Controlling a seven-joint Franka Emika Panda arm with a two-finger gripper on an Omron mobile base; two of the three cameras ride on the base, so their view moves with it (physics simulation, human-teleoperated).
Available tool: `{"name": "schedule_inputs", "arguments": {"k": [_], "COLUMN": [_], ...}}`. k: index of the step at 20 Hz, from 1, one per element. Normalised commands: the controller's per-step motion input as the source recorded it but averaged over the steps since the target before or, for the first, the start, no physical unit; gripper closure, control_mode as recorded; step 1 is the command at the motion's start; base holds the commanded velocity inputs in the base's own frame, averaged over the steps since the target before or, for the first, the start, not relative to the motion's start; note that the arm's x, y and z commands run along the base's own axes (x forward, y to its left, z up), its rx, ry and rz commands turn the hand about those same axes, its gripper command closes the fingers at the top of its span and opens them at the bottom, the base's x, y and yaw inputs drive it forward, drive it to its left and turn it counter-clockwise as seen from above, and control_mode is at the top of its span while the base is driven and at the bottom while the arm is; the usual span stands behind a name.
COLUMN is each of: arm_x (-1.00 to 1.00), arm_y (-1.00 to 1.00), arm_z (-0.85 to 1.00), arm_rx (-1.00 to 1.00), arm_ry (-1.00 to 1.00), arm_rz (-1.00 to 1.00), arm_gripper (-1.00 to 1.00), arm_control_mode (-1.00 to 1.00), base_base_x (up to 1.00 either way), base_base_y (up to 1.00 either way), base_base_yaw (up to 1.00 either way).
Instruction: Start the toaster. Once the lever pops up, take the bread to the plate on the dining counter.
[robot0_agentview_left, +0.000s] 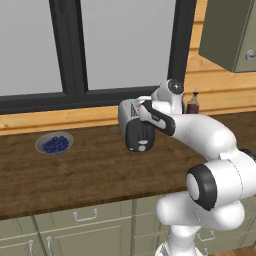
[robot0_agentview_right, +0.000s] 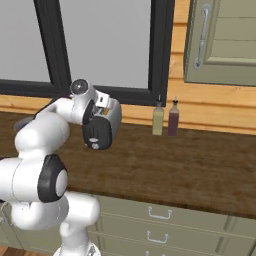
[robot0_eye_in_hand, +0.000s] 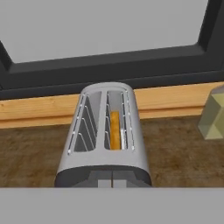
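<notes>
Worktop (robot0_agentview_left: 90, 170): dark wood, runs under the window, drawer fronts below; it carries everything listed here
Window (robot0_agentview_right: 100, 45): dark frame, pale panes, set behind the toaster above a light wood sill
Arm (robot0_agentview_left: 210, 145): white, bends in from the lower right of the left base view, its hand over the near end of the toaster
Cupboard (robot0_agentview_right: 220, 40): grey-green door with a long handle, high on the wall at right
Toaster (robot0_eye_in_hand: 105, 140): silver body, two slots on top, black end panel facing the robot; stands on the worktop below the window, between bowl and bottles
Bowl (robot0_agentview_left: 54, 143): grey, holds blue berries, well to the left of the toaster
Bottles (robot0_agentview_right: 165, 119): one pale, one dark red, upright side by side against the wall, right of the toaster
Bread (robot0_eye_in_hand: 114, 130): orange-tan slice, sunk upright in the right slot as the hand view shows it; left slot has only wire guides
Gripper (robot0_eye_in_hand: 112, 183): fingers pressed together, tips at the top edge of the black end panel, holding nothing
Lever: cannot tell its position, hidden at the end panel
</notes>
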Motion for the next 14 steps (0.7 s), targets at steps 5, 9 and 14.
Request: {"name": "schedule_inputs", "arguments": {"k": [5,9,14], "arm_x": [0.2,0.2,0.16], "arm_y": [0.0,0.0,0.0], "arm_z": [0.0,0.0,0.0], "arm_rx": [0.0,-0.03,-0.02], "arm_ry": [0.1,0.1,0.09], "arm_rz": [0.0,0.0,0.0], "arm_gripper": [1.0,1.0,1.0], "arm_control_mode": [-1.0,-1.0,-1.0], "base_base_x": [0.0,0.0,0.0], "base_base_y": [0.0,0.0,0.0], "base_base_yaw": [0.0,0.0,0.0]}}
